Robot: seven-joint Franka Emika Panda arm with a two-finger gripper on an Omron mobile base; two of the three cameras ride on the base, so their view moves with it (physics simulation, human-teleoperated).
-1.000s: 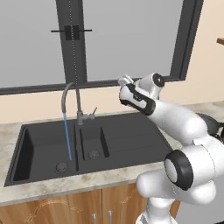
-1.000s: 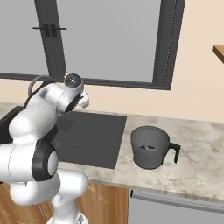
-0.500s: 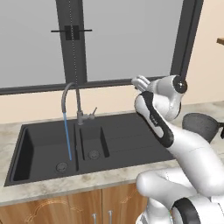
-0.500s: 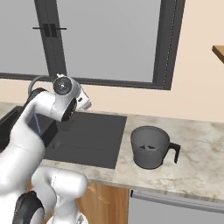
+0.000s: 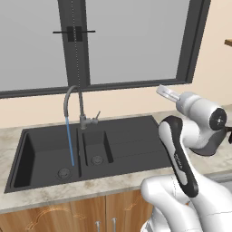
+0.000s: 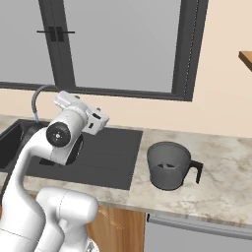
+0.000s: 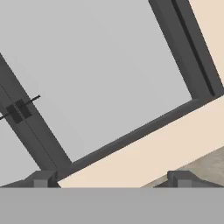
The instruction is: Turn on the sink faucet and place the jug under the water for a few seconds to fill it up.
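Note:
The sink faucet (image 5: 73, 102) stands behind the black sink (image 5: 118, 152), its lever (image 5: 94, 119) off to the side. A thin blue stream of water (image 5: 70, 141) falls from the spout into the left basin. The dark grey jug (image 6: 168, 164) stands upright on the counter right of the sink, with its black handle (image 6: 197, 172) pointing right. My gripper (image 5: 165, 93) (image 6: 83, 113) hangs in the air over the drainboard, between faucet and jug, and points at the window. In the hand view the fingertips (image 7: 41, 178) stand wide apart around nothing, so the gripper (image 7: 111, 178) is open.
A marble counter (image 6: 221, 162) runs along the wall under a large dark-framed window (image 6: 187, 49). My own elbow and forearm (image 5: 179, 154) rise in front of the sink's right end. Wooden cabinet doors (image 5: 68, 217) sit below the counter.
The arm has swung its elbow around and the hand has moved right, away from the faucet lever. The water keeps running. The jug has not moved.

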